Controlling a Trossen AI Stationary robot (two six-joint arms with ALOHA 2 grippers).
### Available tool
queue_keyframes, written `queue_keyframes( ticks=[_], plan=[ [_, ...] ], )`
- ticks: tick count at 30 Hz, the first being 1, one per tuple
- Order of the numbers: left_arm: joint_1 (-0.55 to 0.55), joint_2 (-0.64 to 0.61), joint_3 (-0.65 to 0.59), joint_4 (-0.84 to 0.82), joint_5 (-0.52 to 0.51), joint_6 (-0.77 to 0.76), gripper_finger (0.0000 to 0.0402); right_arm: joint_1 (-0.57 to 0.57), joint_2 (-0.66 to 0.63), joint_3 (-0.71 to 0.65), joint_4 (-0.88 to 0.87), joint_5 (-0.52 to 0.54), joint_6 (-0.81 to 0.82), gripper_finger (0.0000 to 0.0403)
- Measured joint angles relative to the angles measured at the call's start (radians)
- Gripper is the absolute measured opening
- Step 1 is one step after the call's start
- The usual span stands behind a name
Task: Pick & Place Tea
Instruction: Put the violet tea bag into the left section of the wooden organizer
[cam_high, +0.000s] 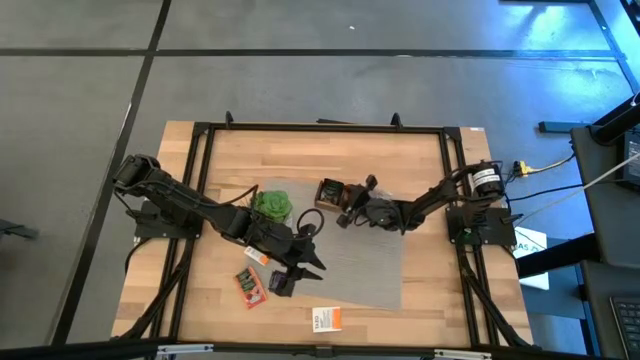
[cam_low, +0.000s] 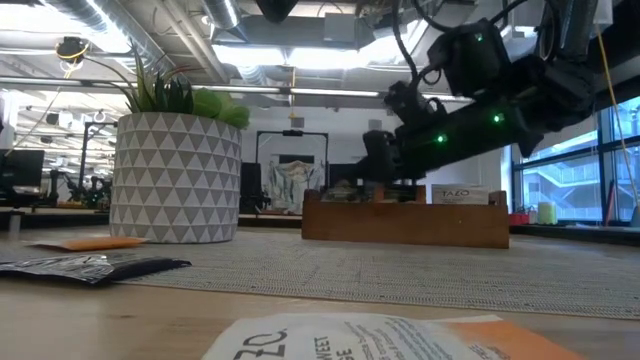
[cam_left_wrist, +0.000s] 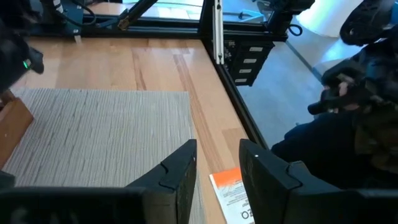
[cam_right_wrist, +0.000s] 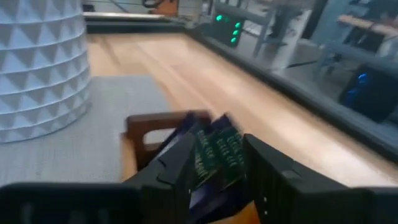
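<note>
The right gripper (cam_right_wrist: 214, 165) stands at the wooden box (cam_high: 334, 195) with a dark purple-and-green sachet (cam_right_wrist: 216, 155) on edge between its fingers, evidently to drop it into a compartment; the fingers flank the sachet, but whether they are pinching it or have just let go cannot be told from here. The sachet stands roughly upright, its printed face toward the wrist camera and its long edge running away from the wrist toward the box. The left gripper (cam_left_wrist: 217, 171) hangs empty, fingers parted, over the front part of the mat, behind the white-and-orange sachet (cam_high: 326, 319) lying flat near the table's front edge, presumably the next pick, while other sachets (cam_high: 253, 285) lie near the potted plant (cam_high: 271, 205).
</note>
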Motion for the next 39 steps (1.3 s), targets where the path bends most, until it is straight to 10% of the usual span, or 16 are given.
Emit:
queue_keyframes(
  ticks=[7, 17, 27, 39],
  plan=[
    [-0.010, 0.000, 0.000, -0.109, -0.010, -0.091, 0.0119, 0.076, -0.091, 0.000, 0.015, -0.043, -0.144, 0.0140],
    [-0.162, 0.040, 0.000, -0.328, -0.170, -0.522, 0.0120, 0.195, -0.101, 0.003, 0.007, -0.671, -0.098, 0.0140],
    [-0.291, 0.219, 0.000, -0.450, -0.304, -0.929, 0.0116, 0.271, -0.101, 0.120, -0.157, -0.672, -0.118, 0.0140],
    [-0.300, 0.253, 0.000, -0.602, -0.259, -1.049, 0.0120, 0.291, 0.029, 0.255, -0.229, -0.670, -0.120, 0.0140]
  ],
)
